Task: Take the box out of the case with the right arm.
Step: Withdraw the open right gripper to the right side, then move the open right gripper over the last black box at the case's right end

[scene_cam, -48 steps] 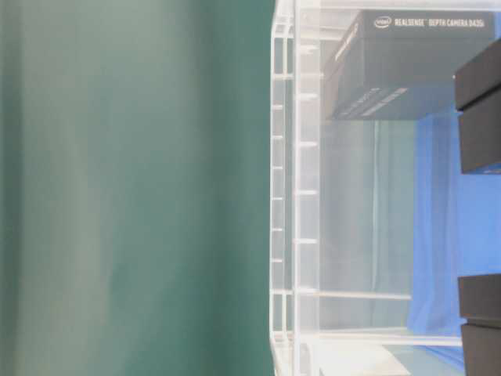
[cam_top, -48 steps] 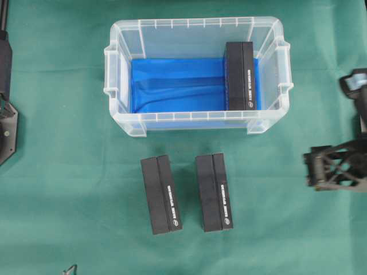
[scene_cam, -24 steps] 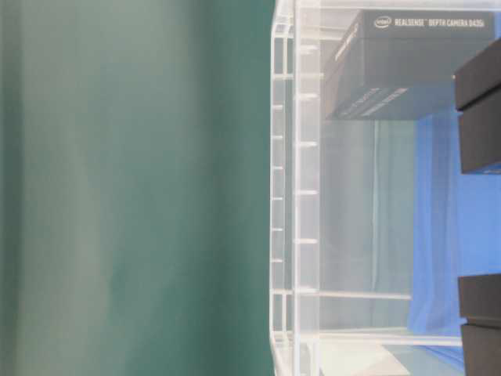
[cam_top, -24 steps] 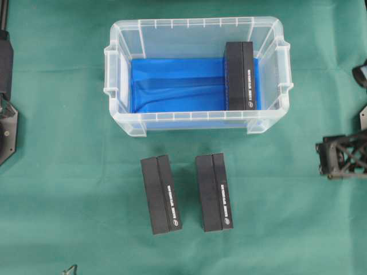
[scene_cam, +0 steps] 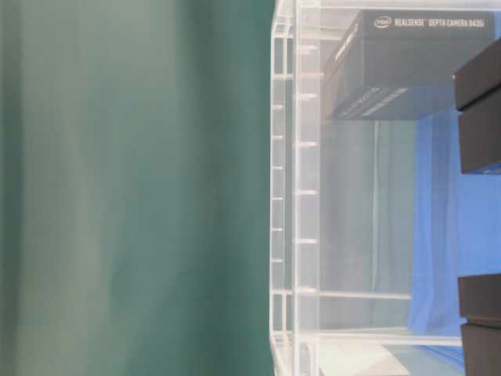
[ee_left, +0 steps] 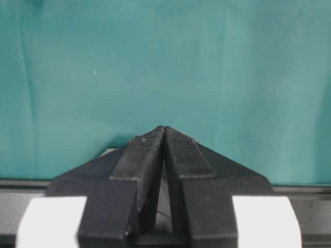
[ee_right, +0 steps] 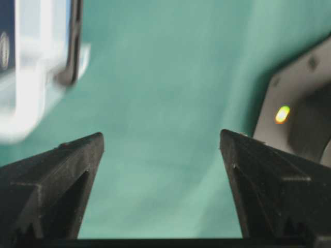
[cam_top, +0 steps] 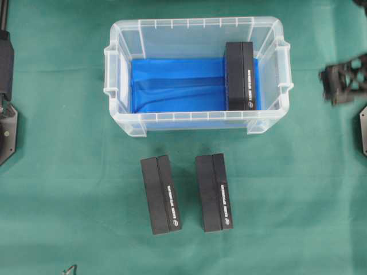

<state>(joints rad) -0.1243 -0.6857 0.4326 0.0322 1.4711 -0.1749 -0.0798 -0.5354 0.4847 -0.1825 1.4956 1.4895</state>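
Observation:
The case [cam_top: 195,23], a clear bin with a blue floor, stands at the back centre of the green cloth. One black box [cam_top: 239,75] lies inside it at the right end; the table-level view shows that box [scene_cam: 407,63] through the clear wall [scene_cam: 297,196]. My right gripper [cam_top: 328,85] hovers to the right of the case, apart from it. In the right wrist view its jaws [ee_right: 161,137] stand wide open over bare cloth, with a corner of the case [ee_right: 31,103] at the upper left. My left gripper [ee_left: 164,128] is shut and holds nothing.
Two more black boxes [cam_top: 161,195] [cam_top: 214,192] lie side by side on the cloth in front of the case. The left arm [cam_top: 6,114] sits at the left edge. A grey arm base [ee_right: 300,113] with a lit lamp is at the right.
My right gripper has swung from the near right of the table toward the back, now level with the case's right end. Its jaws stayed open. The boxes and case have not moved.

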